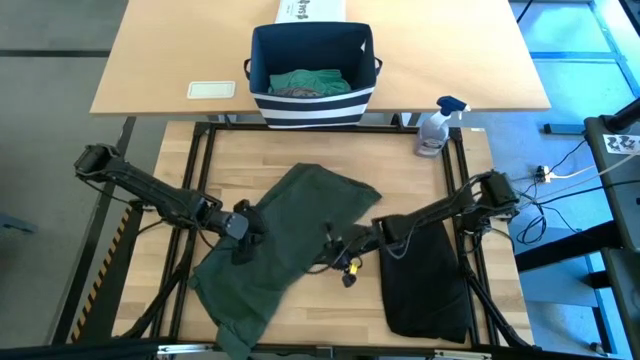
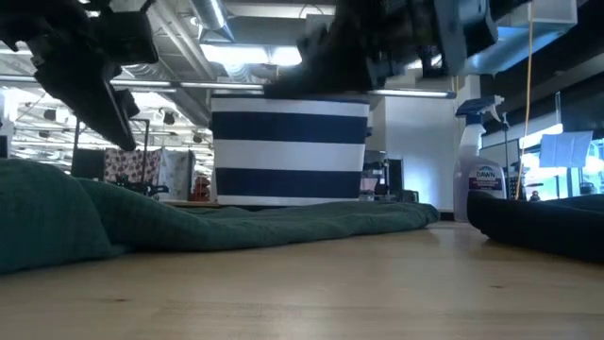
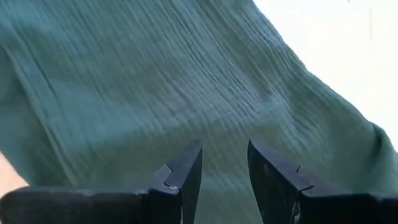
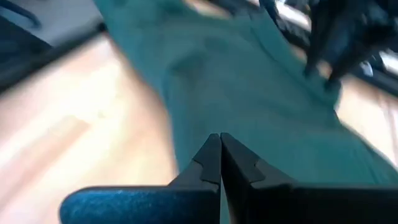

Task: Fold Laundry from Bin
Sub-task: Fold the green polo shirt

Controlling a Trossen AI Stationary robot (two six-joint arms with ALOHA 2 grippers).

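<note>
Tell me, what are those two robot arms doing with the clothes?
They are folding laundry. A dark green garment lies spread on the table, with the left gripper over its left side, fingers apart, and the right gripper over its right side, shut with nothing in it. A black garment lies beside it on the right. More laundry waits in the striped bin behind.

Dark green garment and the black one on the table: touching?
Cannot tell. In the high view the right arm crosses between the dark green garment and the black garment; the low view hints at a gap, not plainly.
</note>
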